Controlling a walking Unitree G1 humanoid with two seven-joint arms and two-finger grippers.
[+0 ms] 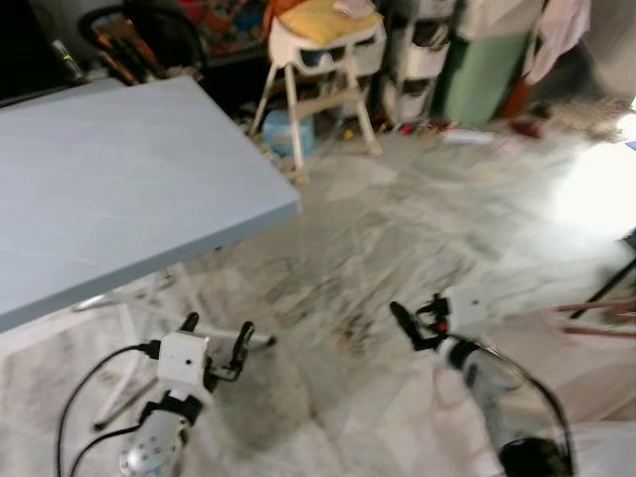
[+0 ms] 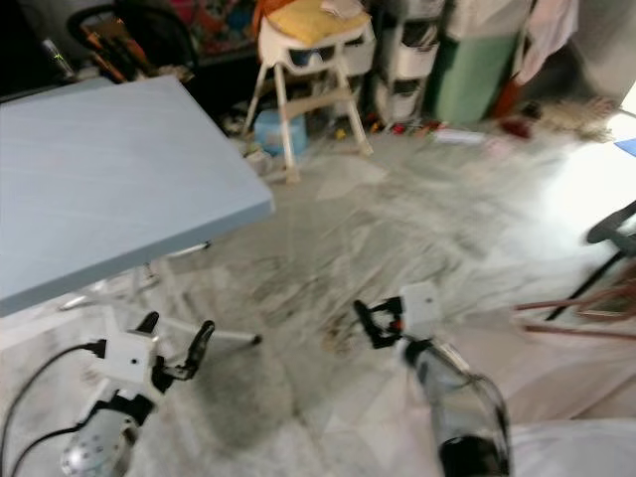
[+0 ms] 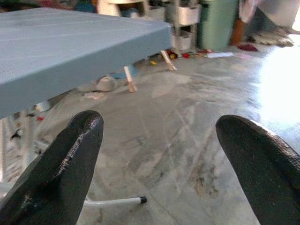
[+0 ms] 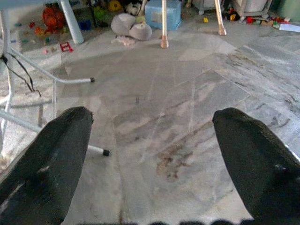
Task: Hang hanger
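Both held low over the marble floor (image 1: 397, 229), carrying nothing: left gripper (image 1: 216, 339) spread wide, right gripper (image 4: 150, 140) also released; no hanger in reach.

- A lived-in family home, by the look of it.
- A child's high chair (image 1: 325, 62) with a yellow cushion stands at the back.
- Toys (image 4: 54, 18) lie scattered on the marble floor (image 1: 417, 229).
- Stacked storage drawers (image 1: 422, 50) line the wall.
- A pale blue folding table (image 1: 109, 179) fills one side.
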